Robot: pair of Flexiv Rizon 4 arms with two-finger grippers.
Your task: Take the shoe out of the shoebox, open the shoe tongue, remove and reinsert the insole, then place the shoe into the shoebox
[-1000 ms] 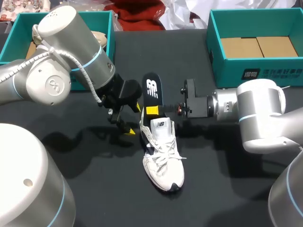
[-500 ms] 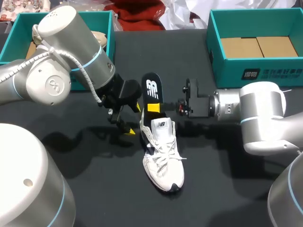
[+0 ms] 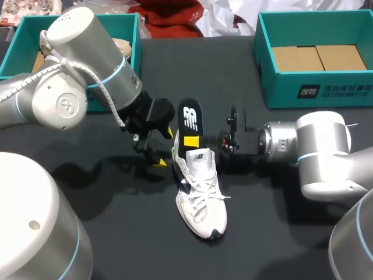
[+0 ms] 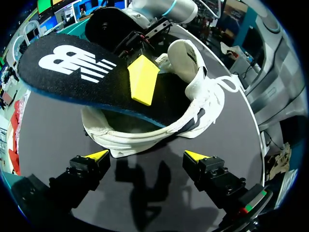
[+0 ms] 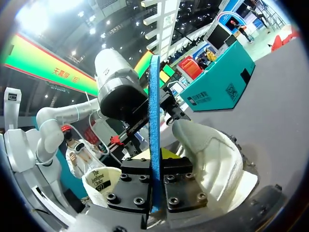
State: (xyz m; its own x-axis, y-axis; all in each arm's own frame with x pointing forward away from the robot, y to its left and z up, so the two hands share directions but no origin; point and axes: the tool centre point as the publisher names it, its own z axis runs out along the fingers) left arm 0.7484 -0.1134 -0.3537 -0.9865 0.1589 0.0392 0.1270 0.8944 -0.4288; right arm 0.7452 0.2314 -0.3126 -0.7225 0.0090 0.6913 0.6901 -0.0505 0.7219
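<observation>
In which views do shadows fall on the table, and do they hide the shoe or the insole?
Head view: a shadow lies on the table left of the shoe; shoe and insole are well lit. Left wrist view: the left gripper casts a shadow before the heel; under the insole the shoe is dark. Right wrist view: the shoe is brightly lit.

The right gripper [image 3: 192,142] clamps the black insole [image 3: 189,116] — one yellow tip lies flat on its face — right at the heel opening of the white shoe [image 3: 203,192]. The left gripper [image 3: 164,146], fingers spread, hangs just beside that heel — the toe points away from both grippers.
</observation>
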